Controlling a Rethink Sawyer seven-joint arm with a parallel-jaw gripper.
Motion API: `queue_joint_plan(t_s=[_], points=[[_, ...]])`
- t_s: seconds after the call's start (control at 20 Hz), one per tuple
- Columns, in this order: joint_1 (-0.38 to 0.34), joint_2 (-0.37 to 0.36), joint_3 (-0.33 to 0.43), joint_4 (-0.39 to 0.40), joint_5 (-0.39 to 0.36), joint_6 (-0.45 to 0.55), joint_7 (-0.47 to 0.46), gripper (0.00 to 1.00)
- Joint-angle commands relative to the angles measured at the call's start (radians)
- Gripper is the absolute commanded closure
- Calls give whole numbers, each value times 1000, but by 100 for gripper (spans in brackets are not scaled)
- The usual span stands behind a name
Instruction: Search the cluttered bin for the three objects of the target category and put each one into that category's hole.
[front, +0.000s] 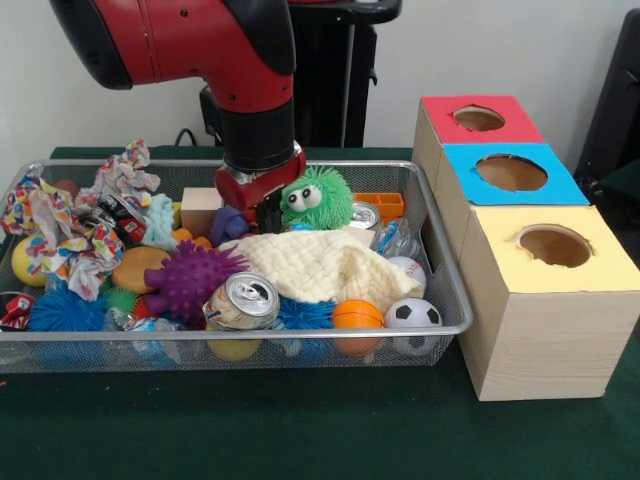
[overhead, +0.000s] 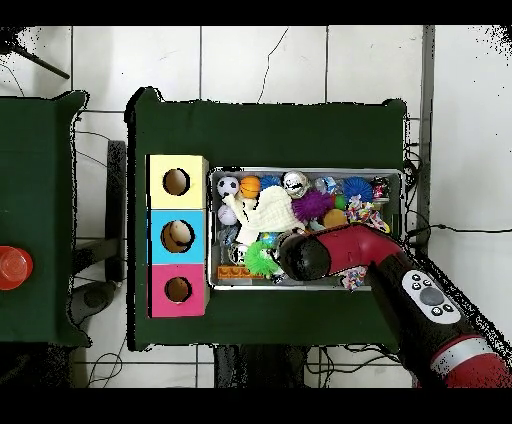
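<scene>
A wire bin (front: 455, 300) holds a heap of toys, balls, cans and cloth. My gripper (front: 262, 214) is lowered into the back middle of the bin, right beside a green fuzzy toy with eyes (front: 315, 198) and a small purple object (front: 228, 223). Its tips are sunk among the clutter. A cream cloth (front: 325, 265) lies just in front of it. To the bin's right stands a wooden box with a red hole (front: 479, 118), a blue hole (front: 511, 172) and a yellow hole (front: 555, 245). Seen from overhead, the arm (overhead: 312, 254) covers the gripper, with the green toy (overhead: 264, 255) beside it.
Also in the bin: a purple spiky ball (front: 190, 280), a drink can (front: 243, 303), an orange ball (front: 357, 315), a soccer ball (front: 412, 314), a blue spiky ball (front: 65, 308), crumpled white sheets with colourful spots, a wooden block (front: 200, 208) and an orange brick (front: 380, 203).
</scene>
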Motion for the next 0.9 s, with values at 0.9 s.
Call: queue_joint_plan(t_s=[0.9], points=[[-23,-84,46,23,-35,1,-80,100]])
